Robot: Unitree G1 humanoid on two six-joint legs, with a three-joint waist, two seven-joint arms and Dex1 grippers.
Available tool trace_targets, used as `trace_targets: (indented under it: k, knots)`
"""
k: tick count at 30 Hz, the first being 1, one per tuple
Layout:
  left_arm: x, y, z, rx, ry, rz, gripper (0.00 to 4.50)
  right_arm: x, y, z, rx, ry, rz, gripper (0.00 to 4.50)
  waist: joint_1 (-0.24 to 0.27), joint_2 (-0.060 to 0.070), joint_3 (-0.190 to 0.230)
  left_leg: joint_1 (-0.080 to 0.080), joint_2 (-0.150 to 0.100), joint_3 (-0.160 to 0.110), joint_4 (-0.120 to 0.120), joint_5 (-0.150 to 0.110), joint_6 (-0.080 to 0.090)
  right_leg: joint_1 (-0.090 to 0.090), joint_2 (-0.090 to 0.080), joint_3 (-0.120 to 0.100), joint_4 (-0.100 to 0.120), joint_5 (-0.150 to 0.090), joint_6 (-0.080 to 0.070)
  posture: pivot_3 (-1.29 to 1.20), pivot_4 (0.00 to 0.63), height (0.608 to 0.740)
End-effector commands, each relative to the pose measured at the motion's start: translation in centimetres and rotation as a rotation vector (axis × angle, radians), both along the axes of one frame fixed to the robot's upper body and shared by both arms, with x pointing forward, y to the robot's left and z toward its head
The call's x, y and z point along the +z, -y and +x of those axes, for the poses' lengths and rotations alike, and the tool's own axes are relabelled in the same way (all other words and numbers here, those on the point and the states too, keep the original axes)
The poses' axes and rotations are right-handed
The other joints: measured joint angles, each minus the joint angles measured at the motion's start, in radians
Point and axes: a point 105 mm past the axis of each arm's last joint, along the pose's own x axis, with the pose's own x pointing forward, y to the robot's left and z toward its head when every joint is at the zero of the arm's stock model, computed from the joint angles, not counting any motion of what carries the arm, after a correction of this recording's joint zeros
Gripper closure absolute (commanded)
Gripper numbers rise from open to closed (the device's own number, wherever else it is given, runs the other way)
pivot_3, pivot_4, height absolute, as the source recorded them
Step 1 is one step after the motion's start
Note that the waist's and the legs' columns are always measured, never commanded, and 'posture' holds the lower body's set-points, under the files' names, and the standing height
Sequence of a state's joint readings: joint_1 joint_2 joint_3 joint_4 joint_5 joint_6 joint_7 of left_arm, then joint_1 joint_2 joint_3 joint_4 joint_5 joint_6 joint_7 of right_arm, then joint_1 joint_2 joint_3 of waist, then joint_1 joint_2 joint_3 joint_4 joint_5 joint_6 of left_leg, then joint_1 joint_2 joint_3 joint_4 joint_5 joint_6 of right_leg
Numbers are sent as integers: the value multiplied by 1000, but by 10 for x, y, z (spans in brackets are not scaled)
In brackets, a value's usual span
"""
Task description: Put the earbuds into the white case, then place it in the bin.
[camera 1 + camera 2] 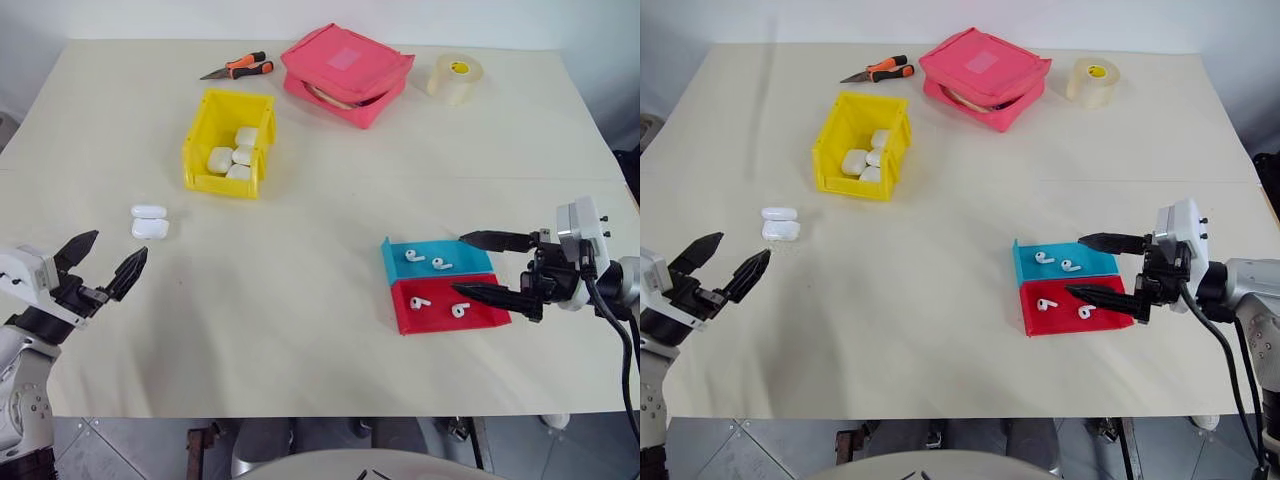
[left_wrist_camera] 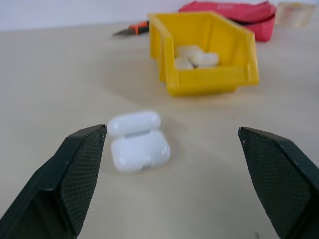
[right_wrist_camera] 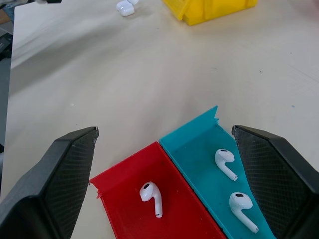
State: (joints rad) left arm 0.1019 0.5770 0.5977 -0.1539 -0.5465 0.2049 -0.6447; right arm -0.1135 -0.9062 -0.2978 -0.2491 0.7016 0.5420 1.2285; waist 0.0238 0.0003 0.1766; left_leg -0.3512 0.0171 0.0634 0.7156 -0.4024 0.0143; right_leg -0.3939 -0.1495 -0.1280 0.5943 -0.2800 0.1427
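Note:
The white case [image 1: 149,221] lies on the table with its lid flipped back, left of centre. My left gripper [image 1: 115,246] hovers open a little short of it, and the case [image 2: 138,142] sits ahead of the left finger in the left wrist view. Two earbuds [image 1: 428,260] lie in a teal tray [image 1: 478,262] and two more earbuds [image 1: 440,306] in a red tray [image 1: 484,318] at the right. My right gripper [image 1: 459,264] stands open over the trays' right side, holding nothing. The yellow bin [image 1: 203,128] stands behind the case and holds several white cases.
A pink zip pouch [image 1: 347,73], a roll of tape [image 1: 455,78] and orange-handled cutters [image 1: 240,67] lie along the table's far side. Bare tabletop stretches between the case and the trays.

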Motion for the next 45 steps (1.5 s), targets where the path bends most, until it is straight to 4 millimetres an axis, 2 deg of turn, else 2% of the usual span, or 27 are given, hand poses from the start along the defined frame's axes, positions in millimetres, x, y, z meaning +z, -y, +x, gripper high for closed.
trace_targets:
  k: [1, 5, 12, 17, 24, 31, 34, 38, 45]
  knots:
    - [9, 1, 1, 8, 39, 52, 18, 7, -2, 1, 9, 43, 7, 0, 0, 0, 0, 0, 0, 0, 0, 0, 0, 0, 0, 0, 0, 0, 0, 0, 150, 740]
    - [7, -3, 2, 46, 23, 49, 18, 6, -3, 3, 13, 41, 9, 0, -1, 0, 0, 0, 0, 0, 0, 0, 0, 0, 0, 0, 0, 0, 0, 0, 150, 740]
    - [15, -1, -3, 73, 6, 61, 18, 10, -6, 15, 35, 63, -2, 0, -1, 0, 0, 0, 0, 0, 0, 0, 0, 0, 0, 0, 0, 0, 0, 0, 150, 740]
    - [13, -8, -28, 134, -67, -16, 18, 5, -11, 28, 37, 102, -50, 0, -3, 0, 0, 0, 0, 0, 0, 0, 0, 0, 0, 0, -1, 0, 0, 0, 150, 740]
    - [-3, -30, -86, 223, -183, -4, 18, 9, -22, 33, 150, 137, -43, 0, -12, 1, 1, 0, 1, 0, 0, 0, -1, 0, 1, 0, -2, 0, 0, 0, 150, 740]
    - [-6, -39, -111, 270, -225, 0, 18, 13, -24, 37, 231, 150, -21, 0, -4, 1, 1, 0, 1, 0, 0, -1, 0, 0, 0, 0, -2, 0, -1, 0, 150, 740]
    - [-3, -40, -108, 270, -212, 3, 18, 14, -26, 35, 283, 154, -6, 0, -4, 2, 1, 0, 1, 0, 0, -1, 0, 0, 0, 0, -2, 0, -2, 0, 150, 740]
    - [3, -30, -89, 232, -208, 12, 18, 12, -27, 38, 292, 158, -8, 0, -2, 2, 1, -1, 1, -1, 0, -1, 0, 0, 0, 0, -2, 0, -2, 0, 150, 740]
    - [9, -7, -28, 173, -366, 22, 18, 10, -28, 42, 286, 164, -20, 0, -4, 3, 2, 0, 1, -1, 1, -1, 0, 0, 0, 0, 0, 0, -2, 0, 150, 740]
